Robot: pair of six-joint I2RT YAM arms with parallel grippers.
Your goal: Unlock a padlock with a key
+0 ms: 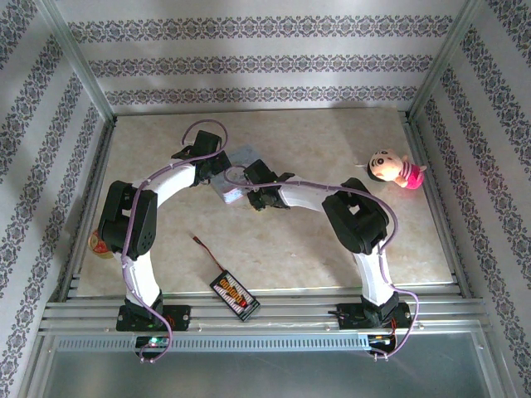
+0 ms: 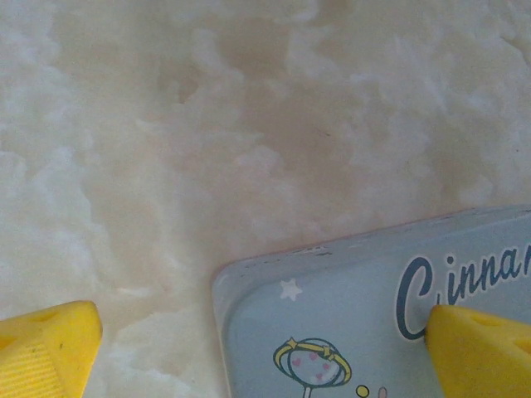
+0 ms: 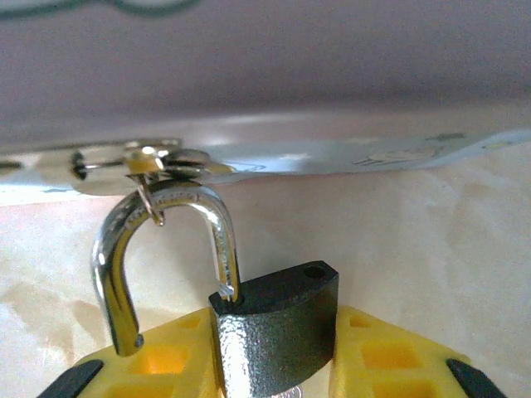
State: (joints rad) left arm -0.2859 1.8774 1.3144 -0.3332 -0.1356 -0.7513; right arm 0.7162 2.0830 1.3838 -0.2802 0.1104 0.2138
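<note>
Okay, so we've got a beige marbled table [image 1: 315, 249] boxed in by aluminium rails and striped floral wallpaper [image 1: 249, 62]. The only writing we can read is "Cinna" in dark script on the light-blue tin [image 2: 348, 315]. It's cut off at the frame edge, next to a star and a ringed-planet drawing.

The left fingers [image 2: 46, 352] are spread wide and holding nothing, with one tip over the tin's lid. The right fingers [image 3: 390, 356] are clamped on the dark body of the padlock [image 3: 278, 327], just beside the tin's edge. Its shackle [image 3: 166, 207] has one leg out of the body.

The little ring hooked on the shackle is part of the tin's clasp. From above, both wrists cover much of the tin.
</note>
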